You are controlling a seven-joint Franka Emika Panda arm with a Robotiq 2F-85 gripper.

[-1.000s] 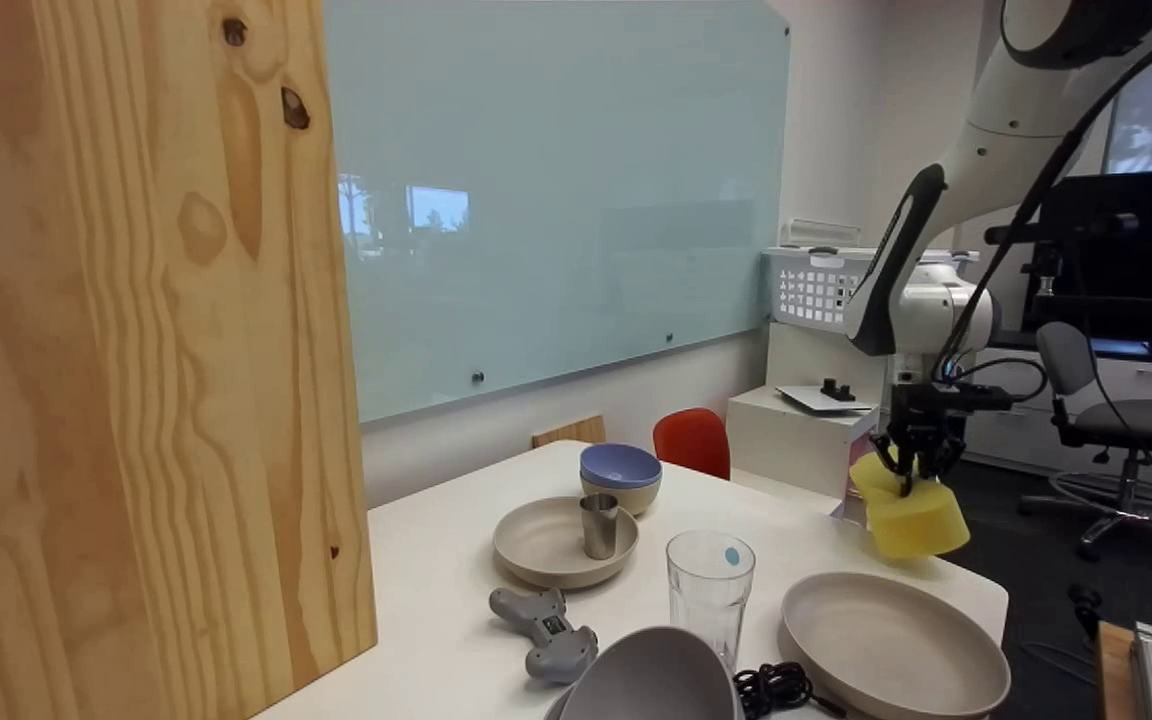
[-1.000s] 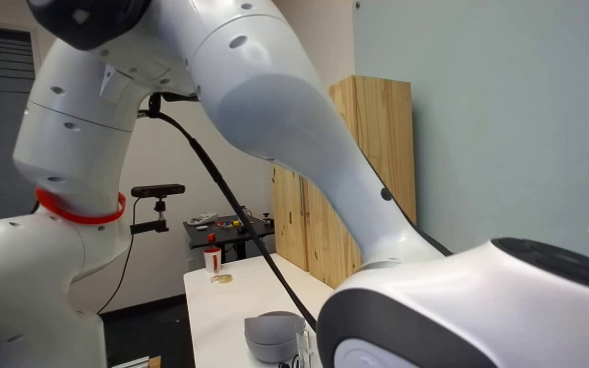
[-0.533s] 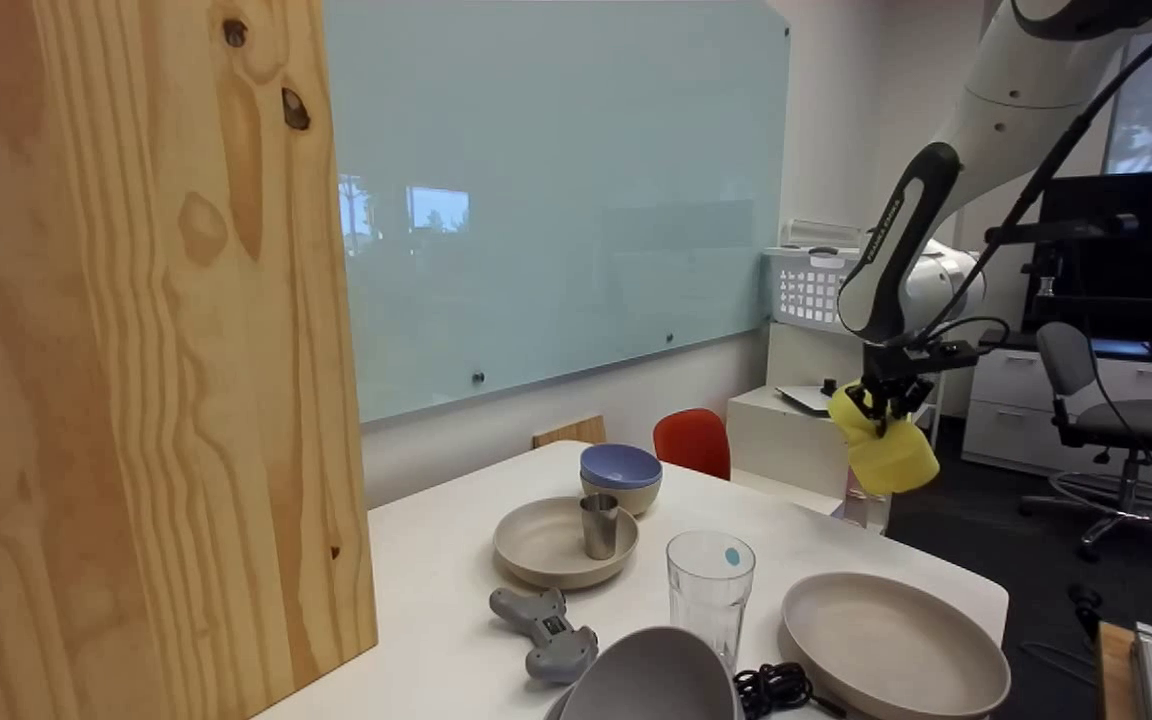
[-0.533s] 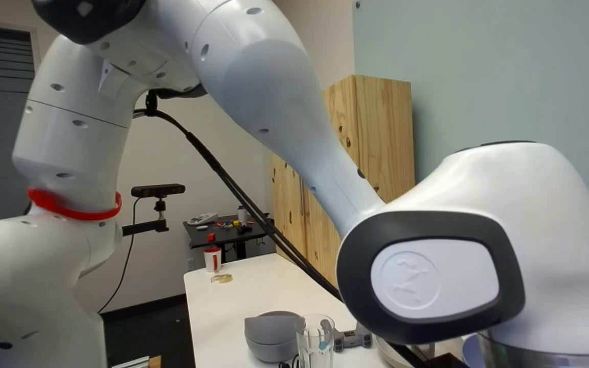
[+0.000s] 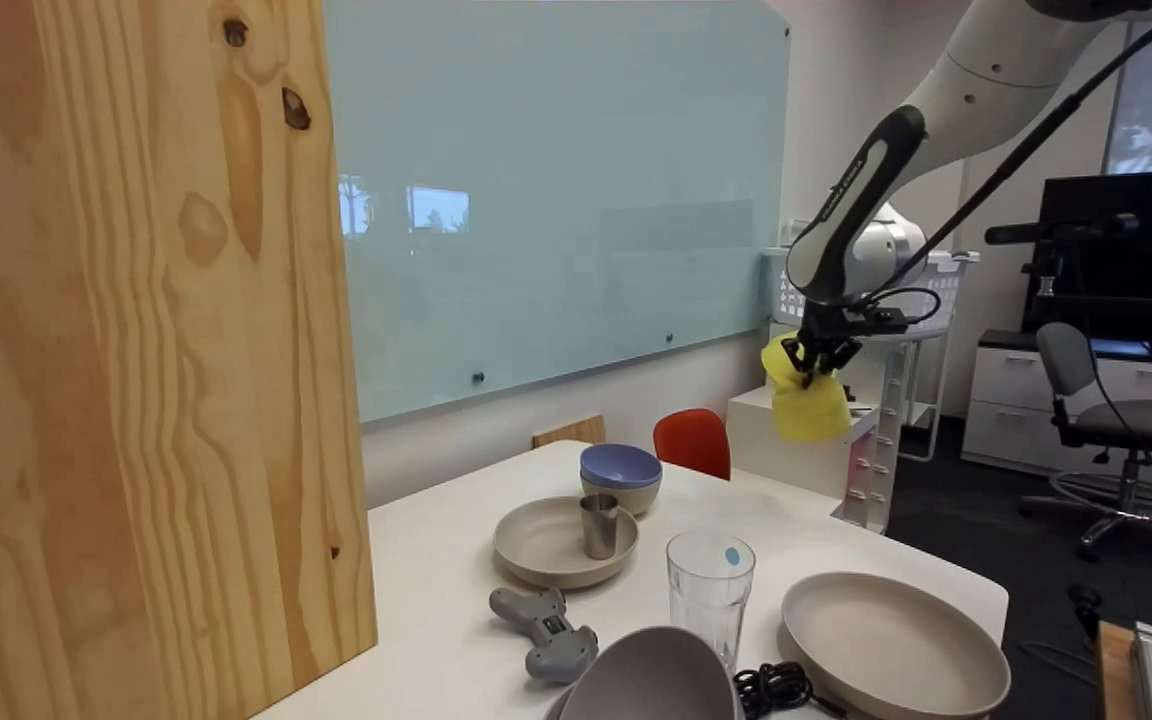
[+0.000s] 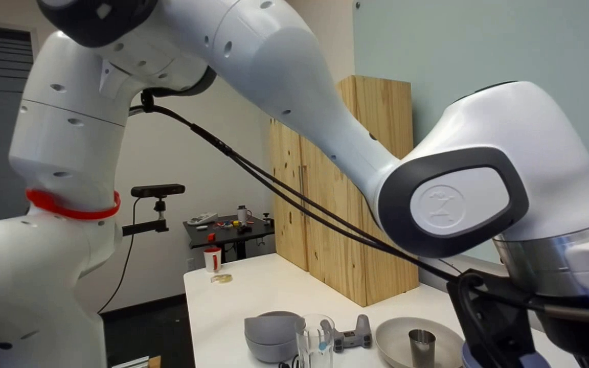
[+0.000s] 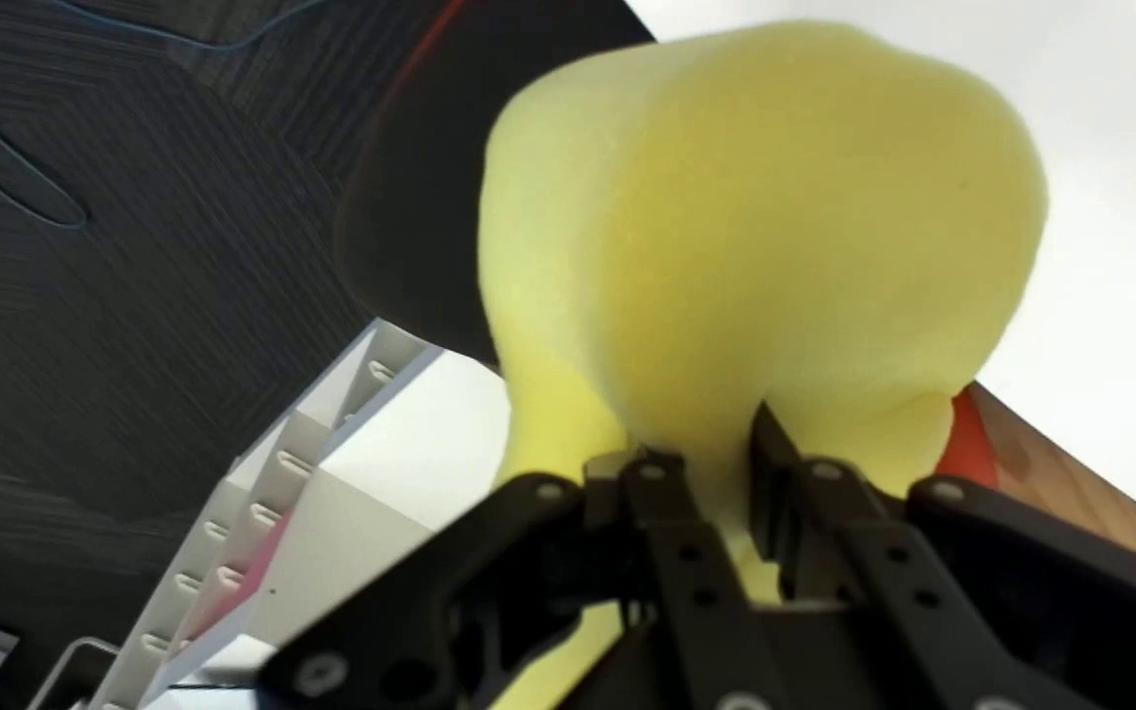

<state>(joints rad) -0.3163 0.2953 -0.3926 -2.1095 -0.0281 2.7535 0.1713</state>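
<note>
Your arm [image 5: 966, 120] reads FRANKA EMIKA; your gripper [image 7: 711, 449] pinches yellow foam [image 7: 815, 217]. White table [image 5: 781, 525]: drinking glass [image 5: 711, 595] with blue dot [image 5: 732, 556], gray controller [image 5: 548, 635], metal cup [image 5: 599, 527] in beige dish [image 5: 539, 545].
</note>
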